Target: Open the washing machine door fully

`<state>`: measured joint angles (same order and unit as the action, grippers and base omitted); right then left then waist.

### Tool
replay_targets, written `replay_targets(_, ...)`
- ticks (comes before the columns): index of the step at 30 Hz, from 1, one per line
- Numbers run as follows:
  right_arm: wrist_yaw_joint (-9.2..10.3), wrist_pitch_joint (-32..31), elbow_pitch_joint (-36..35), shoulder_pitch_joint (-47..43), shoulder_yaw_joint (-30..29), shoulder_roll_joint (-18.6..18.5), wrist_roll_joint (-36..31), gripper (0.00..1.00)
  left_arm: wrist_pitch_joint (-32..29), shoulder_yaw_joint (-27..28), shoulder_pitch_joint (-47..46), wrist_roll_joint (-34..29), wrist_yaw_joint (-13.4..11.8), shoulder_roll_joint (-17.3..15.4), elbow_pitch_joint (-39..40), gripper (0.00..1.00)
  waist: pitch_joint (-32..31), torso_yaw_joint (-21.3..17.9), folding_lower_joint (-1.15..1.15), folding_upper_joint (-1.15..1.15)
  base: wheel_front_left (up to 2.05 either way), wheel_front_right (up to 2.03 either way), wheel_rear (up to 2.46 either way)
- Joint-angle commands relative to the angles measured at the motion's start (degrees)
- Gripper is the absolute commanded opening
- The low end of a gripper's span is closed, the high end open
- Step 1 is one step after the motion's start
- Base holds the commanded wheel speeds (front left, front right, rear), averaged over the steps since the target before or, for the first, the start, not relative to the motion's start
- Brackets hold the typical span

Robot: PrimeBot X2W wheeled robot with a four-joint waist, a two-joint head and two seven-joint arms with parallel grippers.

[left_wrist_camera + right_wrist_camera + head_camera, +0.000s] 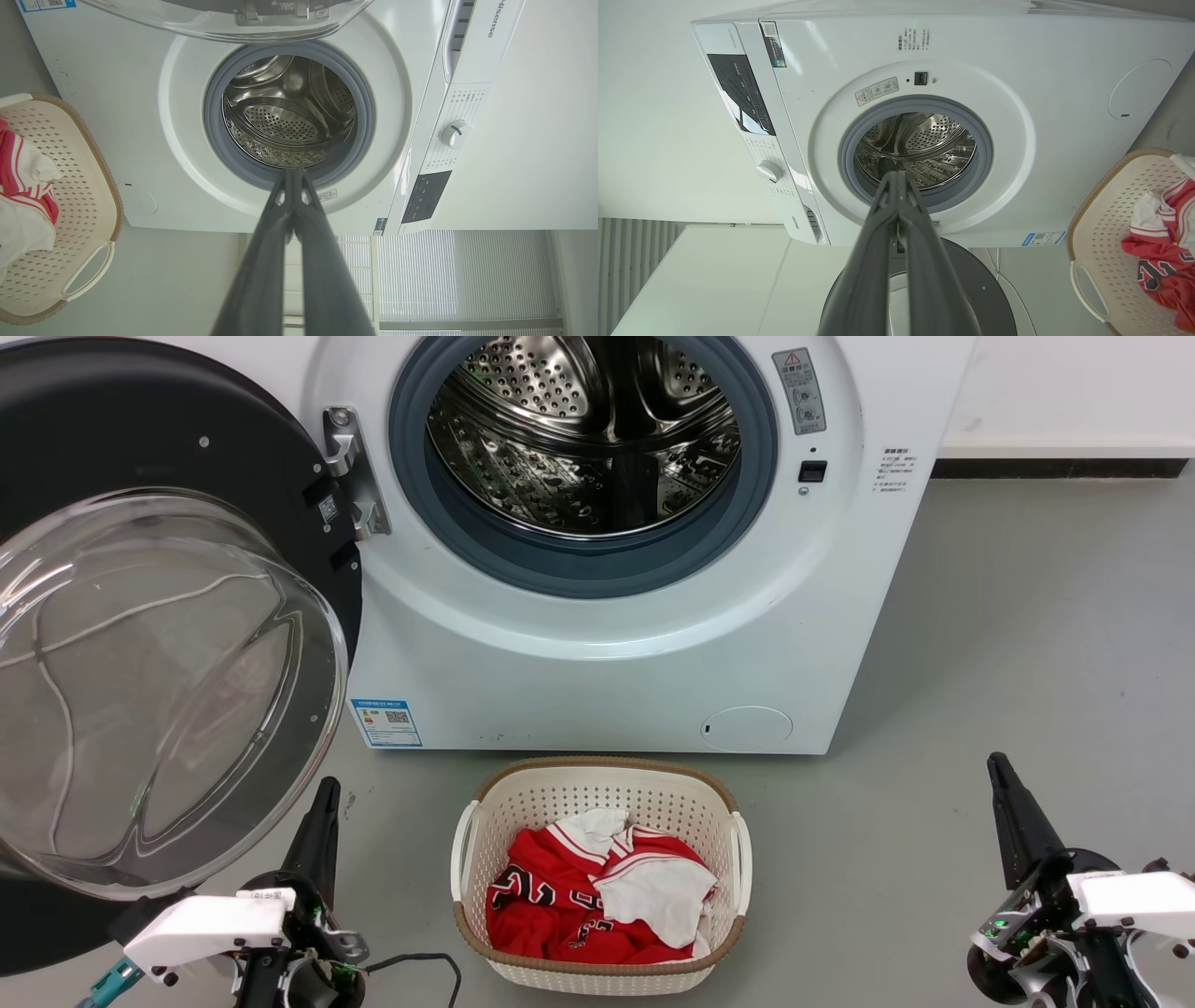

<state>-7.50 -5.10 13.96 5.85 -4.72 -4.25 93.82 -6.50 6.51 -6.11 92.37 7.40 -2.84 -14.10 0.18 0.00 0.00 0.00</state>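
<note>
The white washing machine (597,644) faces me with its steel drum mouth bare. Its black-rimmed door (159,681) with the clear glass bowl is swung wide to the left on its hinge (350,476). My left gripper (325,793) is shut and empty, low at the left, just beside the bowl's lower edge. My right gripper (997,767) is shut and empty at the lower right, well away from the machine. In the left wrist view the shut fingertips (294,173) point at the drum (289,126). The right wrist view shows the shut gripper (896,177) before the drum, with the door (980,289) below.
A white laundry basket (597,784) holding red and white clothes (597,896) stands on the grey floor in front of the machine, between my two grippers. A black cable (420,961) lies near the left arm. Open floor stretches to the right of the machine.
</note>
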Motion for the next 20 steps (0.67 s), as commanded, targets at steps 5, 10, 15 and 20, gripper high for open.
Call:
replay_targets(5, 0.02, -0.31, 0.11, 0.56, -0.17, 0.22, -0.05, 0.00, -0.30, 0.15, -0.36, 0.07, 0.25, -0.07, -0.05, 0.00, 0.00, 0.00, 0.00, 0.00, 0.00, 0.00, 0.00)
replay_targets(10, 0.02, -0.42, 0.11, 0.57, -0.26, 0.30, -0.16, 0.00, -0.30, 0.15, -0.36, 0.08, 0.24, -0.07, -0.05, 0.00, 0.00, 0.00, 0.00, 0.00, 0.00, 0.00, 0.00)
replay_targets(15, 0.02, -0.44, 0.11, 0.58, -0.37, 0.33, -0.29, 0.00, -0.30, 0.15, -0.36, 0.08, 0.24, -0.07, -0.05, 0.00, 0.00, 0.00, 0.00, 0.00, 0.00, 0.00, 0.00)
replay_targets(20, 0.02, -0.50, 0.12, 0.59, -0.48, 0.40, -0.41, 0.00, -0.29, 0.14, -0.35, 0.08, 0.25, -0.07, -0.05, 0.00, 0.00, 0.00, 0.00, 0.00, 0.00, 0.00, 0.00)
